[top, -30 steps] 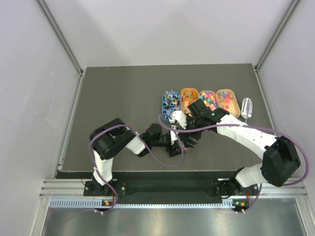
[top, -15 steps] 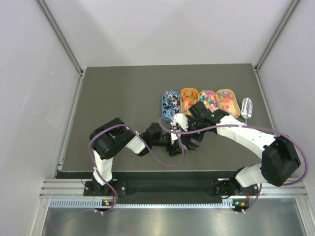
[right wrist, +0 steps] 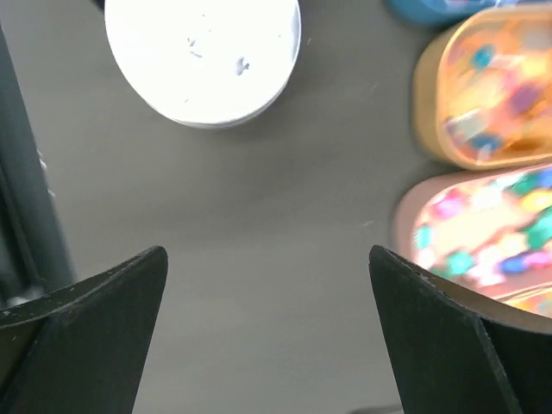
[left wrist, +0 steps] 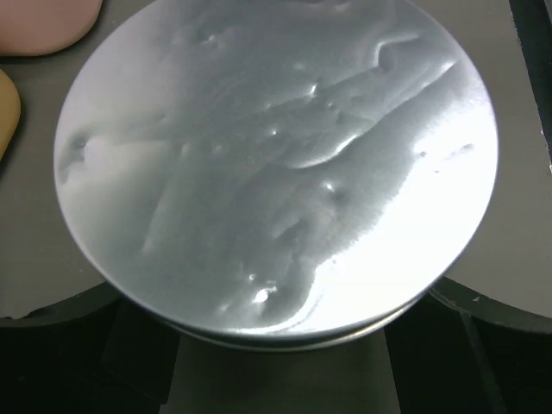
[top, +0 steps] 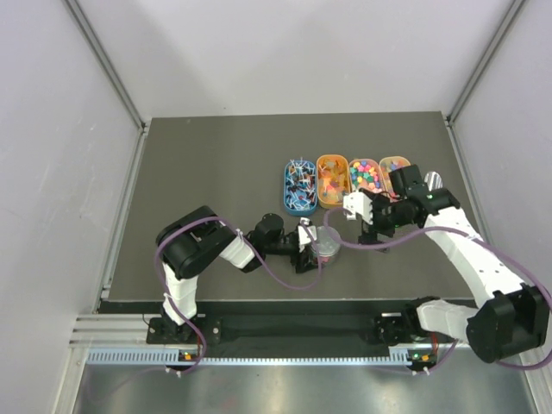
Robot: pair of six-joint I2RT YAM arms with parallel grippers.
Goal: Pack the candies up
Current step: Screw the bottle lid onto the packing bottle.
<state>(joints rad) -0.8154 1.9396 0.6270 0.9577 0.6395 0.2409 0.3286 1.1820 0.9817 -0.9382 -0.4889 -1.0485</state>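
Observation:
The candies (top: 365, 175) lie in mixed colours in a row of oval trays at the back; they show blurred in the right wrist view (right wrist: 487, 237). The clear round jar (top: 326, 244) stands in front of the trays with a silver lid (left wrist: 276, 164) on top. My left gripper (top: 306, 247) reaches in from the left and is shut on the jar, its dark fingers (left wrist: 60, 345) on either side below the lid. My right gripper (top: 358, 217) is open and empty, to the right of the jar; the lid (right wrist: 203, 52) shows ahead of its fingertips (right wrist: 129, 293).
The row holds a blue tray (top: 299, 185), an orange tray (top: 331, 178), a pink tray (top: 365, 164) and another orange tray (top: 390, 162) partly under my right arm. A metal scoop (top: 434, 179) lies at the row's right end.
My right gripper has pulled away from over the jar, moving right and back. The jar with its silver lid now shows uncovered. My left gripper has stayed at the jar.

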